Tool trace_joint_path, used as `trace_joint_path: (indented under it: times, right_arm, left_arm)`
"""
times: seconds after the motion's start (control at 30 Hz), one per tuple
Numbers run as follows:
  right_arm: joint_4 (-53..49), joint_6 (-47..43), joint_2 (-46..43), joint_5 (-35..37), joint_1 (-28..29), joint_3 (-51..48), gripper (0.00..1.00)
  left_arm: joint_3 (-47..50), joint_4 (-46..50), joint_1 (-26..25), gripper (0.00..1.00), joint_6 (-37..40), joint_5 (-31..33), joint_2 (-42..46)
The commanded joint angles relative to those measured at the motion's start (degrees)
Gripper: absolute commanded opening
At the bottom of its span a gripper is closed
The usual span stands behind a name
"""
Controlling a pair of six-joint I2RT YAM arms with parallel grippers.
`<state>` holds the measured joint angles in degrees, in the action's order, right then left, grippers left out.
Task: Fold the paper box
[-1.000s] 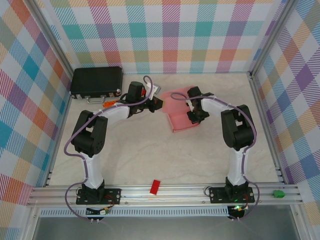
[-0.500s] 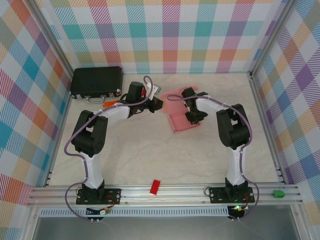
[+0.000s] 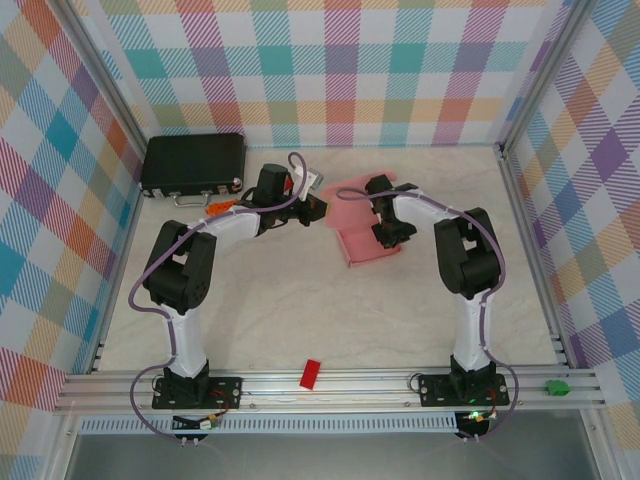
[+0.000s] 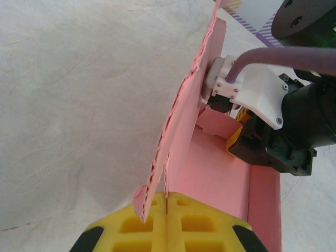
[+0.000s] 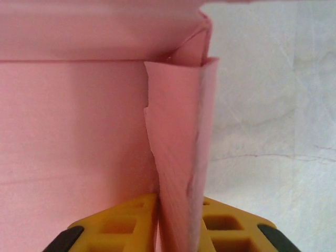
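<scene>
The light-pink paper box (image 3: 362, 243) lies half-formed at mid table between the arms, with its floor flat and its walls raised. My left gripper (image 3: 323, 208) is shut on the left edge of the box's lid. In the left wrist view the yellow fingers (image 4: 136, 226) of that gripper (image 4: 167, 199) pinch the edge of the standing pink lid (image 4: 184, 121). My right gripper (image 3: 390, 237) is part open at the right side. In the right wrist view this gripper (image 5: 181, 205) straddles a doubled-over pink wall (image 5: 181, 136) beside the box's floor (image 5: 73, 121).
A black case (image 3: 193, 163) lies at the back left. One small red block (image 3: 310, 374) rests on the front rail, and a green piece (image 3: 556, 386) sits at the front right. Checkered walls enclose the table on three sides.
The right wrist has shifted slightly left over the box, and the pink card's rear flap has moved with it. The left arm has kept still.
</scene>
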<state>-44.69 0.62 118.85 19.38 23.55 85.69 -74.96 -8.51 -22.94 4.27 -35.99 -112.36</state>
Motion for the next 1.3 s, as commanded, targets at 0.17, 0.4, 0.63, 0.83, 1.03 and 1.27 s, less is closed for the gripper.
trace_joint_path:
  times: [0.17, 0.4, 0.63, 0.83, 1.03, 1.27]
  right_arm:
    - [-1.19, 4.47, -2.47, -8.07, -0.27, -0.89, 0.25]
    - [-0.32, 5.6, -3.21, -8.4, -0.3, -1.45, 0.35]
    - [0.61, 6.23, -4.58, -8.78, -0.26, -1.71, 0.37]
    - [0.61, 7.03, -5.03, -7.1, -0.26, -1.53, 0.38]
    - [1.83, 7.12, -6.07, -9.44, -1.56, -2.27, 0.35]
    - [1.0, 6.77, -4.74, -9.01, -1.96, -2.49, 0.27]
  left_arm:
    - [-1.61, -0.19, 0.17, 0.0, 0.5, -1.01, 0.05]
    - [-1.71, -0.19, 0.17, 0.0, 0.41, -1.09, -0.05]
    - [-1.8, -0.1, 0.18, 0.0, 0.45, -1.07, -0.06]
    - [-2.11, 0.02, 0.17, 0.0, 0.39, -1.16, -0.32]
    - [-2.06, 0.16, 0.18, 0.0, 0.5, -1.05, -0.2]
    - [-2.04, 0.07, 0.17, 0.0, 0.42, -1.28, -0.32]
